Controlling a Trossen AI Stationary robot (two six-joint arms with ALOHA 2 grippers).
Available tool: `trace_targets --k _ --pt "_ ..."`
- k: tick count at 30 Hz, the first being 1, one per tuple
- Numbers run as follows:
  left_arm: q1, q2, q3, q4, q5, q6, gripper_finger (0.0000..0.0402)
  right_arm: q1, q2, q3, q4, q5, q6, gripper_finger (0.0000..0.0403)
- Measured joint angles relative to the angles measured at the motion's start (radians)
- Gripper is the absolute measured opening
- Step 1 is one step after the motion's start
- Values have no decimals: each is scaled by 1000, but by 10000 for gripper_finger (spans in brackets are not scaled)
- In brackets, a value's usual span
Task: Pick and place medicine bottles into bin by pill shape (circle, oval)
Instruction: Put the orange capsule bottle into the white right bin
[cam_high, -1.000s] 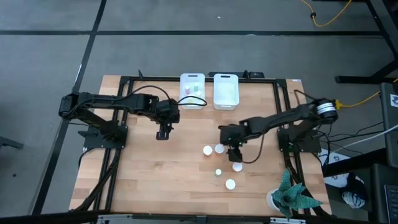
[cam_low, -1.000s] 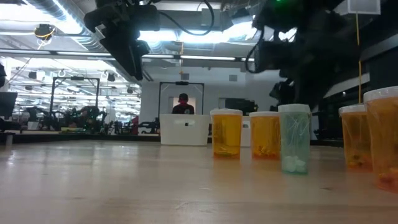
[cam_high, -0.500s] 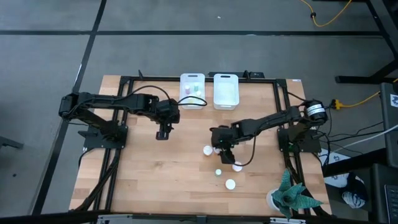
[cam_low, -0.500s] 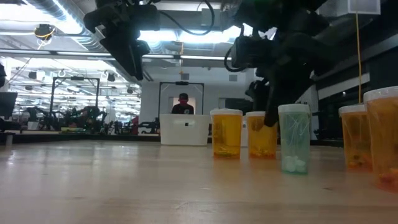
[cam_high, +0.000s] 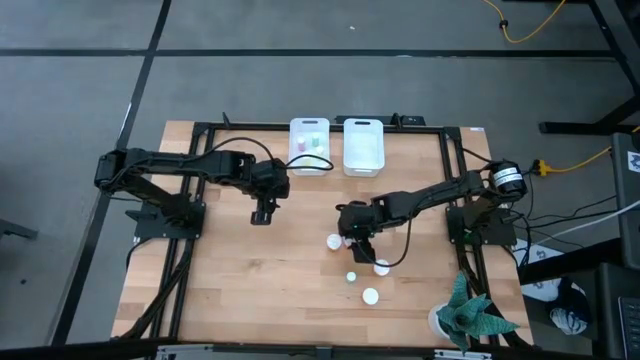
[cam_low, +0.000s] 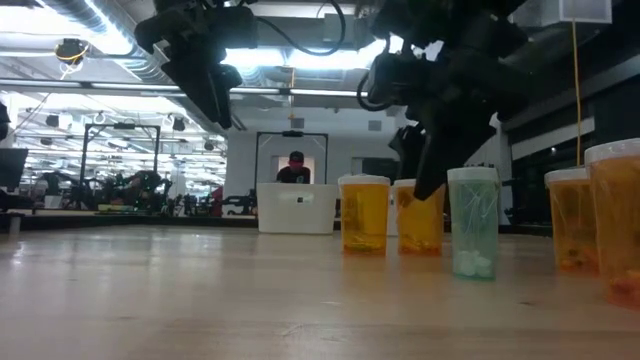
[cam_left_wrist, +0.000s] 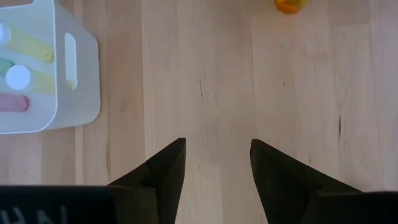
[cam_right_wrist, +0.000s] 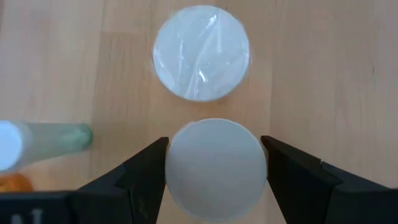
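Observation:
Several white-capped medicine bottles stand upright on the table right of centre (cam_high: 371, 295). In the low view they show as orange bottles (cam_low: 364, 213) and one pale green bottle (cam_low: 473, 222). My right gripper (cam_high: 352, 238) is open and low over this group. Its fingers stand on either side of one orange bottle's white cap (cam_right_wrist: 214, 168), which also shows in the low view (cam_low: 418, 216). A second white cap (cam_right_wrist: 201, 53) stands just beyond it. My left gripper (cam_high: 262, 212) is open and empty above bare wood left of centre. My right gripper comes from above, pointing down. Its two fingers (cam_right_wrist: 146, 177) stand close against opposite sides of the white cap (cam_right_wrist: 180, 168) of the upright orange bottle. I cannot tell whether they touch it. The bottle stands on the table.
Two white bins stand at the far edge: the left one (cam_high: 296, 150) holds small green and pink bottles, the right one (cam_high: 363, 165) is beside it. A potted plant (cam_high: 470, 315) stands at the near right corner. Bare wood lies left of centre (cam_high: 240, 270).
My right gripper has moved toward the table's left edge over the bottle group, its fingers now flanking the orange bottle next to the green one. The bottles stand as before.

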Motion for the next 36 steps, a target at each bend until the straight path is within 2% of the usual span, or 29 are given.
trace_targets --k 13,20,26,33,36 --pt "0 0 0 0 0 0 171 -1 0 0 -1 9 0 214" --pt "0 0 0 0 0 0 171 -30 -37 -2 -48 104 -26 222" --pt "0 0 0 2 1 5 171 -118 -171 21 -135 117 -93 211" --pt "0 0 0 7 1 20 171 -299 -332 52 -176 307 -240 220" --pt "0 0 0 8 1 20 171 -406 -339 68 -159 322 -266 216"
